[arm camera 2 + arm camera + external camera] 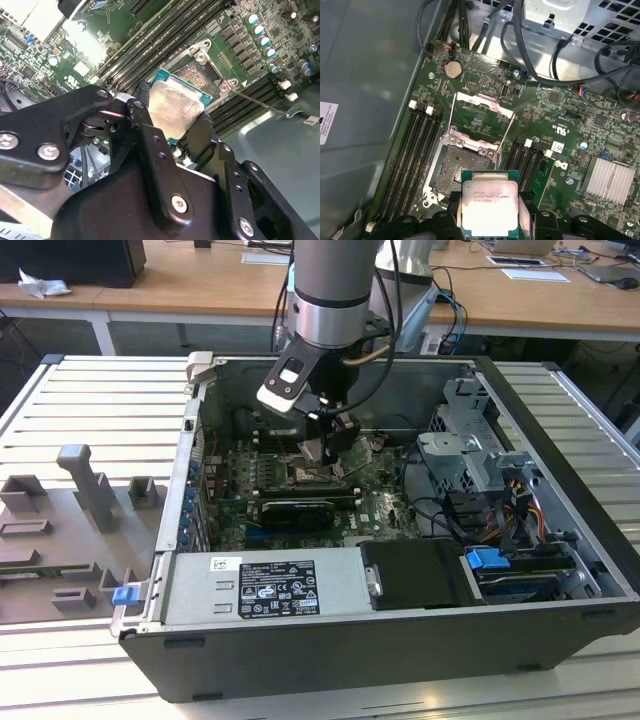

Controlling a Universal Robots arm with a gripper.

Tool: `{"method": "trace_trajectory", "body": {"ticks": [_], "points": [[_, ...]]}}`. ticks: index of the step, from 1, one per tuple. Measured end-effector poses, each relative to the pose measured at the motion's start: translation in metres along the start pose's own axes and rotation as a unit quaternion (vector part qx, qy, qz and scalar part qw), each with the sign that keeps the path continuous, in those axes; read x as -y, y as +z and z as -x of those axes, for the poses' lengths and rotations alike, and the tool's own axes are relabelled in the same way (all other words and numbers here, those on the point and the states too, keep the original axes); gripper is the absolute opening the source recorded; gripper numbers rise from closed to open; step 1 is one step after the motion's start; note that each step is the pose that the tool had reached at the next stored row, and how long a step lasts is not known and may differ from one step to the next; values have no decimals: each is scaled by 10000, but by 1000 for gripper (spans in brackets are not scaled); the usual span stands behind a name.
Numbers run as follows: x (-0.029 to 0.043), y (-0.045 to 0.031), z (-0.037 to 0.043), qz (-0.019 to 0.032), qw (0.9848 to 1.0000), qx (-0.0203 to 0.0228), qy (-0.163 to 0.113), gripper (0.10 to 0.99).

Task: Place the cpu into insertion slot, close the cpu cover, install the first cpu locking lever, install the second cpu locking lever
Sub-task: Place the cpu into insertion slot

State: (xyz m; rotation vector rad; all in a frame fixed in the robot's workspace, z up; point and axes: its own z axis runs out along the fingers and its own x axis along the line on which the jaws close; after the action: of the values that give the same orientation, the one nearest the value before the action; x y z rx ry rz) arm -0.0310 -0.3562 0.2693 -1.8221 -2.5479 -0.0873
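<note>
My gripper [325, 445] hangs inside the open computer case, shut on the cpu [490, 207], a flat square chip with a pale metal top, pinched by two opposite edges. In the second wrist view the black fingers [142, 102] clamp the cpu [175, 107]. The chip hovers just above and partly over the insertion slot [457, 167], whose dark contact field lies bare. In the second wrist view the insertion slot [202, 72] peeks out beyond the chip. The cpu cover [482, 102] stands swung open beyond the socket. A thin lever rod [255, 100] sticks out beside the socket.
Long black memory slots [415, 150] flank the socket on the green motherboard [560, 125]. Black cables [540, 75] and a metal drive cage [465, 455] lie toward the exterior view's right. A power supply [270, 585] fills the near side. A grey fixture [85, 485] stands outside the case.
</note>
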Motion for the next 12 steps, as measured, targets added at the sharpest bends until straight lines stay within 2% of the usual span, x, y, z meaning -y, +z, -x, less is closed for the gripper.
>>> {"method": "trace_trajectory", "body": {"ticks": [3, 6, 10, 12], "points": [[1, 49, 1, -32, 10000, -5, 55, 537], [1, 63, 1, -32, 9995, 1, 302, 537], [3, 100, 3, -34, 9973, 22, 728, 537], [4, 114, 3, -39, 9972, 22, 749, 537]]}}
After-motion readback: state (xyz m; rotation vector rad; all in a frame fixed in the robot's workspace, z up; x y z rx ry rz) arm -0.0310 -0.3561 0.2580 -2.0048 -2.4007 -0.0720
